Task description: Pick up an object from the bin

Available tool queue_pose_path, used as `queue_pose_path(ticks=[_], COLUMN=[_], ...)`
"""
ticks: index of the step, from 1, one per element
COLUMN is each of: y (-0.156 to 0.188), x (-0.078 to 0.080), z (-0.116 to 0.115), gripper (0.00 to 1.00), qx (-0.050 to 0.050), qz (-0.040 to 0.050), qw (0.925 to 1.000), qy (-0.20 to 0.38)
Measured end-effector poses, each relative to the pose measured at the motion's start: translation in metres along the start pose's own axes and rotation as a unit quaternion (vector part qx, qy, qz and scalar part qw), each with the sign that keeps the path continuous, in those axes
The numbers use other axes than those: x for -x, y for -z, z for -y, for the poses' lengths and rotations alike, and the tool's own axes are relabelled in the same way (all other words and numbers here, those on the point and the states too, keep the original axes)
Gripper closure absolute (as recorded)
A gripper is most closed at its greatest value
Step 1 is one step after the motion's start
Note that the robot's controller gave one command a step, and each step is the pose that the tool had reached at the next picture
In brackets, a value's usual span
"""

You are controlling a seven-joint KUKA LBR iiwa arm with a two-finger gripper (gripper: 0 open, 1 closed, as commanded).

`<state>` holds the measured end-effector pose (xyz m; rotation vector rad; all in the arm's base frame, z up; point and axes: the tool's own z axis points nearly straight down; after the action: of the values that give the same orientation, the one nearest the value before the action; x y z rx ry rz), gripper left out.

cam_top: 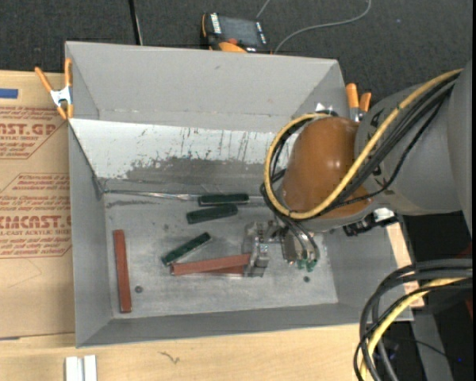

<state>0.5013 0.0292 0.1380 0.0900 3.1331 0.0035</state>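
Camera view shows the gripper (259, 255) low in the lower right of the grey bin (206, 94), beneath the orange wrist cover (321, 165). Whether it is spread or closed I cannot tell; the metalwork there is too cluttered. It sits at the right end of a red-brown flat bar (210, 267), perhaps touching it. The bar's long axis runs nearly left to right, extending leftward from the gripper, so a grasp would likely close across its narrow width. A slanted dark green stick (185, 248) lies just up-left of the bar. Two more green sticks (214, 213) lie higher, and a second red-brown bar (123, 271) lies well apart at left.
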Motion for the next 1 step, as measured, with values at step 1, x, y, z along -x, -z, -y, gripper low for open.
queue_pose_path(ticks=[1], y=[0.1622], x=[0.0165], z=[0.0194], gripper=[1.00], qx=[-0.001], qz=[0.0012], qw=[0.9859], qy=[0.167])
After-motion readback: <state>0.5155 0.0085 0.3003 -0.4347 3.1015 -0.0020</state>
